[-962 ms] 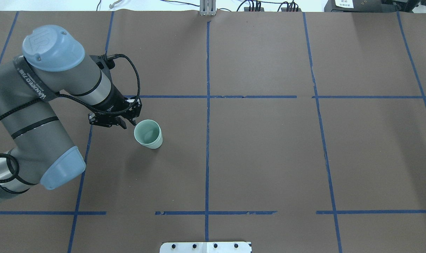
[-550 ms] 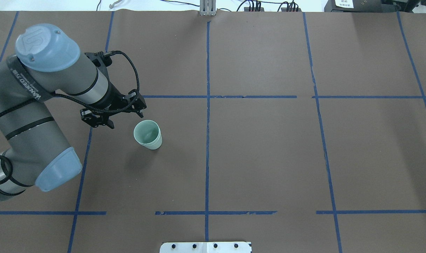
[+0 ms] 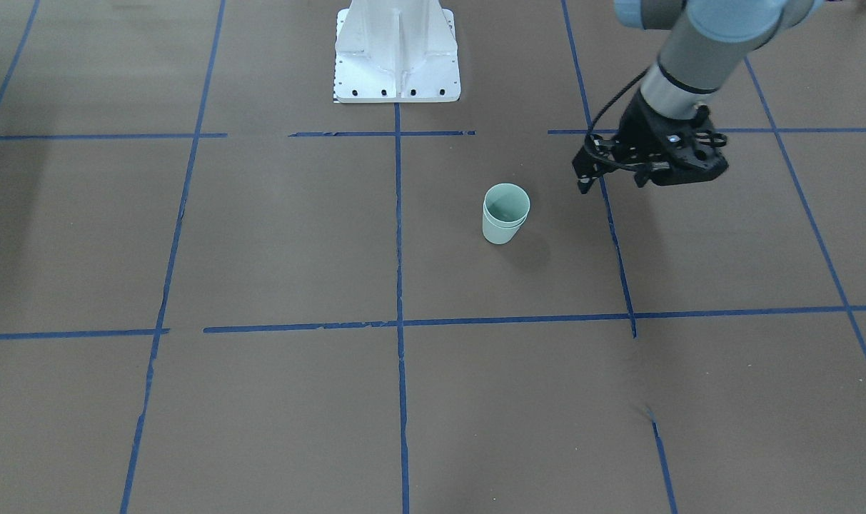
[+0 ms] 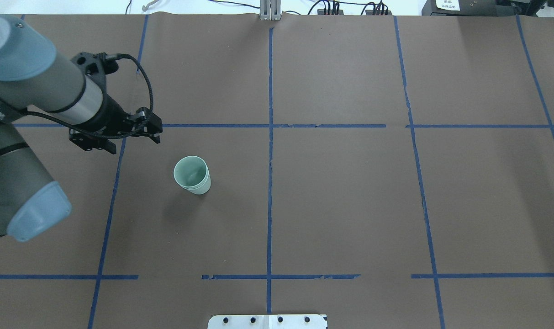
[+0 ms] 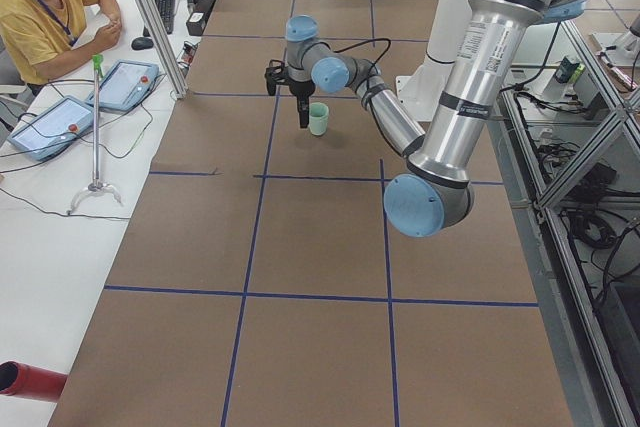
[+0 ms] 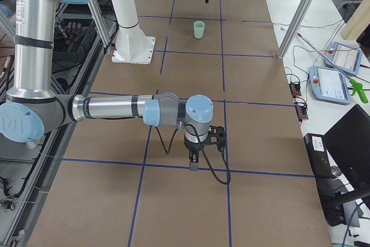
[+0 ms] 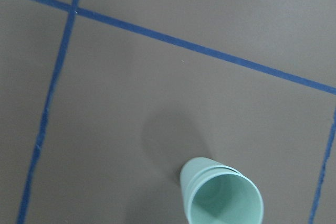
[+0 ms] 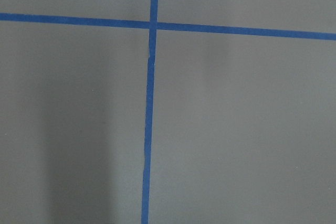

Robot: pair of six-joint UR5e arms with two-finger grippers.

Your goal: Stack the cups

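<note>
left claw (image 4: 134, 143) drawn back from nested cups (image 4: 192, 175), jaws spread, holding nothing

1. Bare table (image 4: 350, 205) lies on every side of the cups (image 4: 192, 175), one upright nested stack.
2. The cups' mouth is uncovered from above.
3. The left gripper (image 4: 134, 143), jaws spread, hangs near the cups on their far left, not touching; its arm (image 4: 53, 91) blocks that side.
4. The base plate (image 4: 267, 321) sits well apart, robot-side of the cups.
5. The right gripper (image 6: 193, 165) hangs well apart, far to the cups' right.
</note>
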